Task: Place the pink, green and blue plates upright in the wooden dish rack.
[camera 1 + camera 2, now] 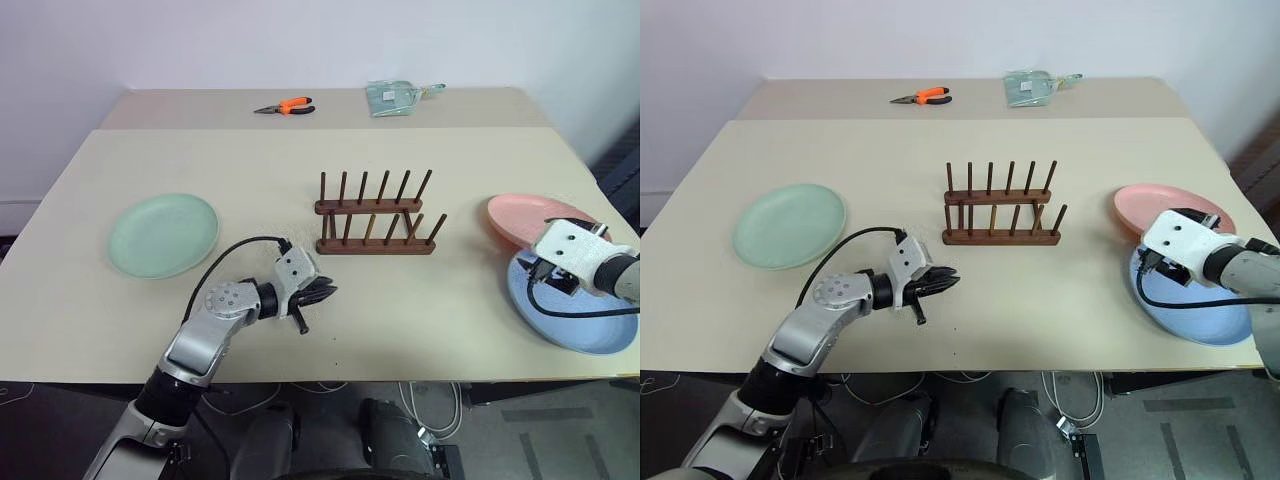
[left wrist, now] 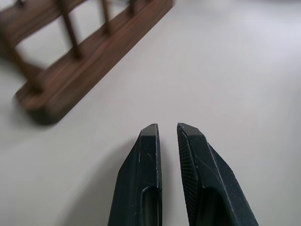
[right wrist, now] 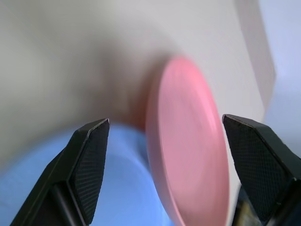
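Right gripper (image 3: 164, 165): jaws wide, facing round salmon-pink plate (image 3: 190, 141); clamp its rim squarely. Left gripper (image 2: 167, 136): closed, empty.

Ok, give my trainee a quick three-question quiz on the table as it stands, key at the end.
1. True or false: a plate already stands in the rack.
2. Which plate lies alone on the robot's left side? A pink, B green, C blue.
3. Fill in: the right gripper is ____ above the pink plate and blue plate.

Key
1. False: its pegs hold nothing.
2. B: the green plate lies flat, well apart from the other two, which overlap on the right.
3. Open: its fingers stand wide apart, holding nothing. The left gripper is shut, near the rack.
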Robot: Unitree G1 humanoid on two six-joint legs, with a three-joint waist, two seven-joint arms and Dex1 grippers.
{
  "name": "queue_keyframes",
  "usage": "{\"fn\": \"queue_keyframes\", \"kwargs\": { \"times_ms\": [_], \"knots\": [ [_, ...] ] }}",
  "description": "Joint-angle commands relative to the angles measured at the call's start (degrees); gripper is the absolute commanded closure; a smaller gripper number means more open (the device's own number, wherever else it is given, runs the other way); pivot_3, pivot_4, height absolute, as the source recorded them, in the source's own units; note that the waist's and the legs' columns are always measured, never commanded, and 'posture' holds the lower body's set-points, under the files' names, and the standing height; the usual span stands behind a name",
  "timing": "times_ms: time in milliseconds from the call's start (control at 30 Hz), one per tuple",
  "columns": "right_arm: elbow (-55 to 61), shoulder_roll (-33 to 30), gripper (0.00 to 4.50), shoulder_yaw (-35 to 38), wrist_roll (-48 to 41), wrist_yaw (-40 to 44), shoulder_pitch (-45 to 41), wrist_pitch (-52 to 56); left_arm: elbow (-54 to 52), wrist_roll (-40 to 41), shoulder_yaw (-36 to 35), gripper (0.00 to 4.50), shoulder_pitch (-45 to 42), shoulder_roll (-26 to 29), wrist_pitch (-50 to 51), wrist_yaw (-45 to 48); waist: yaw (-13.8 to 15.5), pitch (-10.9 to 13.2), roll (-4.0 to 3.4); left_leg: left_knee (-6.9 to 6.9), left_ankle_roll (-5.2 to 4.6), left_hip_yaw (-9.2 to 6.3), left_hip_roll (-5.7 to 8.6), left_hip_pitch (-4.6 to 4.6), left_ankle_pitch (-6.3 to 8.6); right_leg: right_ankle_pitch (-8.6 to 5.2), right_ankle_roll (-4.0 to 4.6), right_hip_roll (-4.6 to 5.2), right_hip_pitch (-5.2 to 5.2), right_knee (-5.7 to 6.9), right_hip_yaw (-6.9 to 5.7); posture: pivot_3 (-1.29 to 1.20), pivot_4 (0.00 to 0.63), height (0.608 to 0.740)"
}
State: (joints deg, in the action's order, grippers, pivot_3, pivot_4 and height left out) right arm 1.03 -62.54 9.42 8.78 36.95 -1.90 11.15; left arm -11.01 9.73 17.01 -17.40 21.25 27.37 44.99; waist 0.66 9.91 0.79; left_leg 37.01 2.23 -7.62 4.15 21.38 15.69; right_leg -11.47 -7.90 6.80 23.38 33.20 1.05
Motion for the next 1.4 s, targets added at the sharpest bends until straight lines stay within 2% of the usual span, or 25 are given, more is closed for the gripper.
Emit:
{"fn": "queue_keyframes", "kwargs": {
  "times_ms": [33,133,300,467,600,633,733,767,967,1400],
  "knots": [
    [-7.64,-0.47,0.83,-2.58,5.25,-4.17,-5.17,-3.58,-2.96,2.67,-1.41,3.93,-1.48,-1.44,-0.34,0.07,-0.07,0.03,-0.10,0.00,0.00,0.01,0.01,0.02,0.00,0.01,0.01,0.01,0.03,0.00,0.02,0.00,0.150,0.740],
    [-13.31,0.08,1.87,-5.46,7.44,-5.53,-7.97,-6.35,-4.23,4.10,-2.13,3.93,-1.22,-1.47,0.49,0.11,-0.19,0.04,-0.14,-0.03,-0.01,0.05,0.01,0.00,0.00,0.02,0.02,0.01,0.05,0.02,0.06,0.00,0.150,0.740],
    [-14.78,0.70,4.43,-5.98,7.82,-6.34,-9.05,-9.09,-6.24,5.47,-3.23,3.93,0.28,-0.38,1.28,-0.37,-0.11,0.04,-0.15,-0.03,-0.01,0.06,0.01,-0.01,0.00,0.03,0.02,-0.01,0.04,0.02,0.08,0.00,0.150,0.740],
    [-6.48,1.20,4.48,0.02,2.17,-4.02,-7.70,-7.85,-7.63,7.38,-4.34,3.93,1.23,-0.28,1.70,-0.68,-0.09,0.06,-0.23,-0.02,-0.02,0.05,0.02,-0.01,0.00,0.03,0.01,-0.01,0.03,0.02,0.11,0.00,0.150,0.740],
    [6.80,9.61,4.48,10.41,-18.06,-1.09,-13.78,4.68,-6.66,8.26,-5.43,3.93,0.58,-0.59,1.62,-1.35,-0.50,0.12,-0.28,-0.02,-0.02,0.01,-0.03,-0.02,0.00,0.03,0.00,-0.06,0.03,0.03,0.11,0.00,0.150,0.740],
    [10.16,12.34,4.48,12.87,-25.56,-1.58,-16.31,10.64,-6.35,8.38,-5.52,3.93,0.36,-0.61,1.61,-1.36,-0.45,0.13,-0.26,-0.03,-0.02,0.01,-0.02,-0.04,0.00,0.03,0.00,-0.05,0.02,0.05,0.12,0.00,0.150,0.740],
    [20.34,19.53,4.48,19.06,-58.69,-4.37,-23.04,27.83,-5.13,8.88,-5.89,3.93,-0.60,-0.51,1.25,-0.64,-0.14,0.13,-0.24,-0.02,-0.02,-0.10,-0.02,-0.01,0.00,0.15,0.20,-0.08,0.02,0.06,0.09,0.00,0.150,0.740],
    [21.70,20.67,4.48,19.56,-63.68,-5.12,-24.01,30.39,-4.85,9.00,-5.97,3.93,-0.84,-0.47,1.12,-0.49,-0.03,0.13,-0.24,-0.02,-0.03,-0.15,-0.04,0.00,0.00,0.16,0.22,-0.08,0.01,0.05,0.08,0.00,0.150,0.740],
    [20.59,21.35,4.48,16.79,-66.86,-10.01,-24.58,36.63,-4.99,9.06,-5.80,3.93,-0.93,-0.20,0.66,-0.57,0.47,0.12,-0.15,0.04,-0.07,-0.20,0.06,0.07,0.03,0.14,0.23,0.00,-0.09,-0.11,0.00,0.00,0.150,0.740],
    [16.87,22.12,4.48,12.58,-66.38,-11.21,-23.22,40.14,-6.85,9.67,-6.23,3.93,0.74,-0.23,1.12,-1.98,0.06,0.14,-0.23,-0.03,-0.08,-0.10,0.00,0.05,0.03,0.15,0.21,-0.07,0.06,0.00,0.02,0.00,0.150,0.740]
  ]
}}
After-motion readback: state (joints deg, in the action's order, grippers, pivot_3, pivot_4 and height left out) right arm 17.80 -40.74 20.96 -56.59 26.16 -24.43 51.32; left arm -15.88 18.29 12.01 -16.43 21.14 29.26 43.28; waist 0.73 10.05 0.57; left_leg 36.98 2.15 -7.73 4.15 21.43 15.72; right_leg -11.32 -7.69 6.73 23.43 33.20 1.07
